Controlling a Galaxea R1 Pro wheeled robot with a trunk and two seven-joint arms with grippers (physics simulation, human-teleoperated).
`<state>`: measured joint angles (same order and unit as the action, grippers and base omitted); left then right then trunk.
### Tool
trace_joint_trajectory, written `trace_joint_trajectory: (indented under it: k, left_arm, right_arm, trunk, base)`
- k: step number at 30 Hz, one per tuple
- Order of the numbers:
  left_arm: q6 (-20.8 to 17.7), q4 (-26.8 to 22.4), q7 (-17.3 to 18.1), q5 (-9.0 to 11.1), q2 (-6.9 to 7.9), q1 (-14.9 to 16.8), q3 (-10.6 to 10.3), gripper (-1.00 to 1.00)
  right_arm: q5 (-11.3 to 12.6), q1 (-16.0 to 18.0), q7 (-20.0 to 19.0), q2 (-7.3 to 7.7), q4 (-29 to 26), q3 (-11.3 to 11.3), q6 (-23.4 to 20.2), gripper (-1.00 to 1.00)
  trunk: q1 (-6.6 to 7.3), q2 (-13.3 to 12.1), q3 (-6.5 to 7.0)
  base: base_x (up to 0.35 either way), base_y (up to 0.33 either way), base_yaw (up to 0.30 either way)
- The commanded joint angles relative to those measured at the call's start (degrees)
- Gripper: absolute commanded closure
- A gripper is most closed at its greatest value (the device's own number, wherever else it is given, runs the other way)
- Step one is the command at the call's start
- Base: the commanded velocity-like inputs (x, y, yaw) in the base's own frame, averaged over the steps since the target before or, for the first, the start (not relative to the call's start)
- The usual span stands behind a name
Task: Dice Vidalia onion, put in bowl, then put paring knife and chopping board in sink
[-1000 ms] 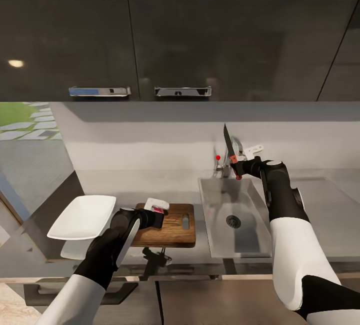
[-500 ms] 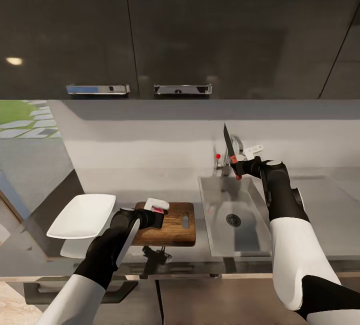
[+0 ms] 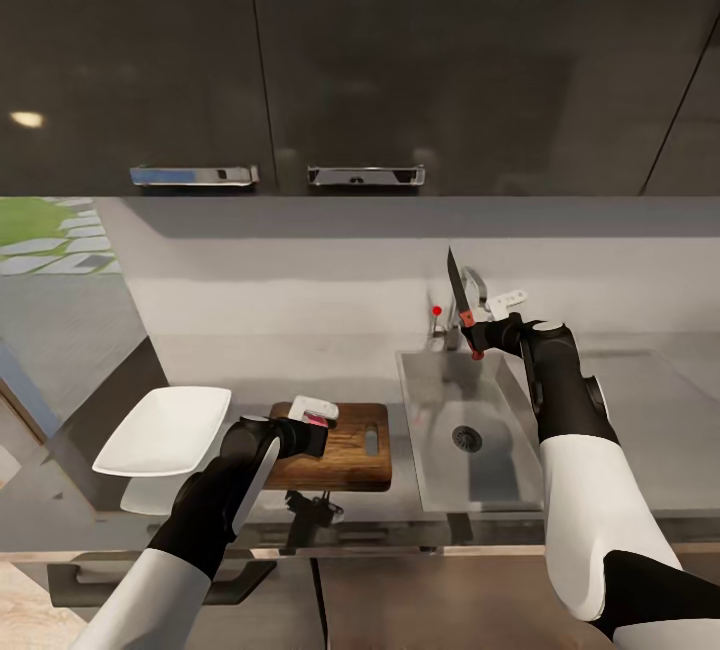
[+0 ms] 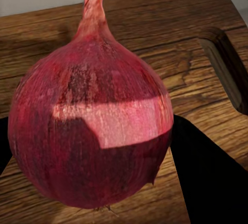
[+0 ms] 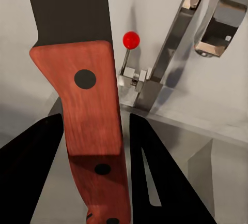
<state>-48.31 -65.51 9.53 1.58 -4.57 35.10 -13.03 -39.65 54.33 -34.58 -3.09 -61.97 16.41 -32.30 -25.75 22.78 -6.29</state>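
My left gripper [image 3: 316, 419] is shut on the reddish-purple onion [image 4: 90, 131], holding it just over the left part of the dark brown chopping board [image 3: 350, 455]. The onion [image 3: 321, 419] peeks out red under the white gripper body. The board's slot handle [image 3: 371, 443] faces the sink [image 3: 440, 395]. My right gripper [image 3: 477, 337] is shut on the paring knife [image 3: 458, 288], blade pointing up above the basin's back edge beside the faucet [image 3: 473, 288]. In the right wrist view the reddish handle [image 5: 88, 105] sits between dark fingers [image 5: 165, 177]. The white bowl [image 3: 165, 430] stands left of the board.
Dark upper cabinets with chrome handles [image 3: 366, 175] hang above the grey countertop [image 3: 250, 370]. The sink's round drain [image 3: 466, 439] shows in the basin, with the steel drainboard [image 3: 650, 420] to its right. The faucet lever has a red dot [image 5: 131, 40].
The whole picture has shifted slightly, so the camera moved a little. Both arms, the onion and the knife keep their places.
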Motion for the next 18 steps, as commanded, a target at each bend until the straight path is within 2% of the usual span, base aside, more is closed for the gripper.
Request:
trace_joint_trajectory:
  k: [1,18]
  left_arm:
    - [-0.3,-0.1,0.1,0.1,0.00,0.1,0.0,1.00]
    - [-0.3,-0.1,0.1,0.1,0.00,0.1,0.0,1.00]
  right_arm:
    - [-0.6,0.1,-0.6,-0.07,-0.1,0.2,0.0,1.00]
    - [-0.5,0.1,-0.6,-0.07,-0.1,0.2,0.0,1.00]
  trunk:
    - [-0.04,0.1,-0.18]
    - [-0.04,0.1,-0.63]
  base:
    - [0.000,0.000,0.000]
    - [0.000,0.000,0.000]
